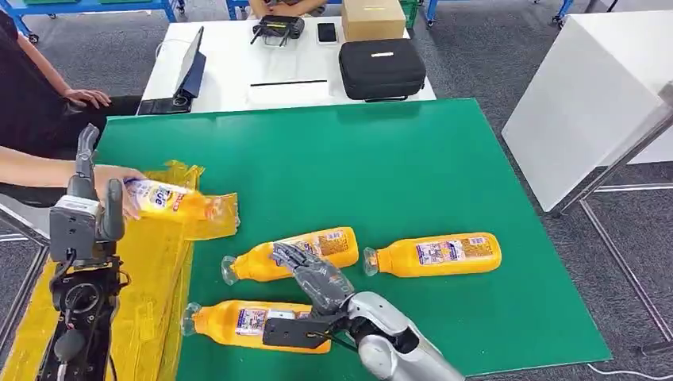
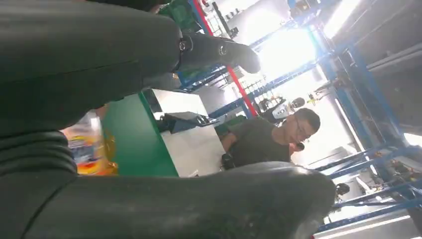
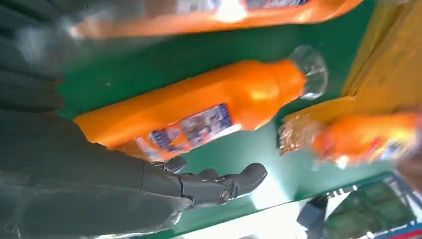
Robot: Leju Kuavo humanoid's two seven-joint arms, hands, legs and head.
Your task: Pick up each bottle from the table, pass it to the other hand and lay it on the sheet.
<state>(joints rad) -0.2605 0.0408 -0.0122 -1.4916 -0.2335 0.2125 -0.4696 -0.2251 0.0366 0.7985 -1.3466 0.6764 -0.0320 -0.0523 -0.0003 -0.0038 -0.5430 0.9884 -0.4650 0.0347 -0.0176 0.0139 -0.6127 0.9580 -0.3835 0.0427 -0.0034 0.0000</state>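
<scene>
Green matting covers the bench (image 1: 413, 182), with a white table and a dark case beyond its far edge and a person seated at its left edge. Start with your right hand (image 1: 309, 274): it hangs over the near half of the bench with fingers apart and nothing in them, directly above the middle bottle (image 1: 298, 252). That bottle lies on its side under the fingertips, its long axis running roughly along the near edge, clear cap toward the left edge, and I cannot tell whether the fingers touch it yet. In the right wrist view the same bottle (image 3: 199, 114) sits just beside the dark fingers (image 3: 219, 185), so I judge it the likely next pick, and the right hand is far the nearer one. Closer to the near edge lies a second bottle (image 1: 254, 321), beside the wrist; a third bottle (image 1: 440, 255) rests toward the right edge, apart from the hand. Your left hand (image 1: 89, 202) is raised at the left edge, fingers spread and holding nothing. The yellow sheet (image 1: 151, 270) drapes over the near left corner (no true container here), and over it is one bottle, which the person's hand (image 1: 119, 182) grips.
</scene>
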